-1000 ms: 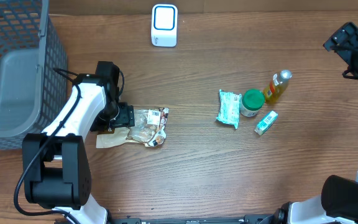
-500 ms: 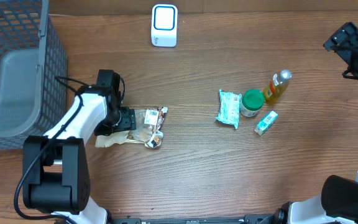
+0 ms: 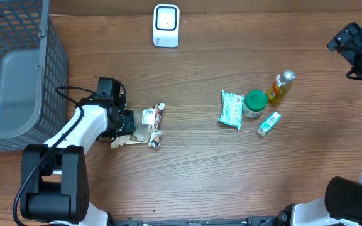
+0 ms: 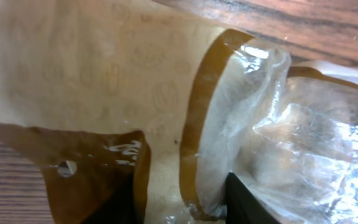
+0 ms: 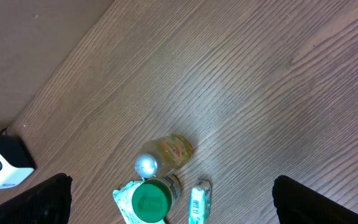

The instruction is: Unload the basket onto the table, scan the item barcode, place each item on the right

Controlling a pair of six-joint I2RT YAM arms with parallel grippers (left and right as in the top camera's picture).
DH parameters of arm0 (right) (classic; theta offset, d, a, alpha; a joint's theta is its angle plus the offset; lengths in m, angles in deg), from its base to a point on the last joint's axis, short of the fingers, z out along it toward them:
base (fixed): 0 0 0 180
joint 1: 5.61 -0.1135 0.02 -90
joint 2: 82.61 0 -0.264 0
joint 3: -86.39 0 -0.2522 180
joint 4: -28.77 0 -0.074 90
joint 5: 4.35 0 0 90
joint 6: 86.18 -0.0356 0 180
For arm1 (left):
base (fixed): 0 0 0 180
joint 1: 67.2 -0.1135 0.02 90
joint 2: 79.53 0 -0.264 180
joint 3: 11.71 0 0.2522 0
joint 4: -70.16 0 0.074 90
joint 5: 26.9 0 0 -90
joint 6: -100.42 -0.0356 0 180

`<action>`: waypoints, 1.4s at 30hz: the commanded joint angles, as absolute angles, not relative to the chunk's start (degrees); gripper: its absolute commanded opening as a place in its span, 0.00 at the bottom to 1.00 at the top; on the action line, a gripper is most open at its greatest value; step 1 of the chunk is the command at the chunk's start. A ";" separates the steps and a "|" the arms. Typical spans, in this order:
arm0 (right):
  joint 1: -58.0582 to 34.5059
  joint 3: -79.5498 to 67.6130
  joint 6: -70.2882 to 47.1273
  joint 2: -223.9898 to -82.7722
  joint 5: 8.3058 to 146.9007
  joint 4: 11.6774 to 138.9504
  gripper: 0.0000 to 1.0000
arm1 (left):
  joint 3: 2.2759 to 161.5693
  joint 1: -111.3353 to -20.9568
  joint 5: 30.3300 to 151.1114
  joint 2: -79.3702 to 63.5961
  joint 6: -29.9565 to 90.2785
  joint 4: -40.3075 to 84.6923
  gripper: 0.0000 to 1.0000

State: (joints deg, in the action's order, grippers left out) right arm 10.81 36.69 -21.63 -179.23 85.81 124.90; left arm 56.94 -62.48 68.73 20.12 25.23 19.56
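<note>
The item, a crumpled clear-and-tan snack bag [image 3: 144, 127], lies on the wooden table left of centre, a white barcode label [image 3: 148, 115] facing up. My left gripper [image 3: 129, 122] is low at the bag's left end, shut on it. In the left wrist view the bag [image 4: 166, 93] fills the frame and is pinched between the two dark fingertips [image 4: 126, 205] at the bottom edge, my left gripper [image 4: 179, 210] closed over the film. The white scanner [image 3: 166, 25] stands at the back centre. My right gripper [image 3: 356, 49] hangs open high at the far right, nothing between its fingers [image 5: 42, 199].
A grey mesh basket [image 3: 17, 69] fills the back left corner. Right of centre lie a mint-green packet [image 3: 231, 110], a green-lidded jar [image 3: 255, 103], a yellow bottle [image 3: 280, 88] and a small teal box [image 3: 269, 123]; all show under my right gripper [image 5: 179, 205].
My left gripper closed on the bag's left end. The bag bunched up, grew narrower and shifted slightly left. The right arm stayed still.
</note>
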 commanded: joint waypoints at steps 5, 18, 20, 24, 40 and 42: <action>10.90 36.62 -21.39 -179.20 85.57 124.77 1.00 | 56.37 -62.33 70.66 24.58 24.10 16.78 0.11; 10.90 36.62 -21.39 -179.20 85.57 124.77 1.00 | 66.25 -62.31 76.67 24.54 20.69 10.31 0.14; 10.90 36.62 -21.39 -179.20 85.57 124.77 1.00 | 66.23 -62.31 76.40 24.56 20.66 10.23 0.18; 10.90 36.62 -21.39 -179.20 85.57 124.77 1.00 | 66.23 -62.31 75.62 24.56 20.69 9.64 0.55; 10.90 36.62 -21.39 -179.20 85.57 124.77 1.00 | 72.46 -62.31 70.07 24.56 21.65 3.45 0.75; 10.90 36.62 -21.39 -179.20 85.57 124.77 1.00 | 72.96 -62.31 66.39 24.56 22.65 2.18 0.80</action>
State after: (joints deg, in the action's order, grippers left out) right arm 10.79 36.69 -21.63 -179.23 85.83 124.90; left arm 71.02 -62.42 71.07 23.73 21.45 3.23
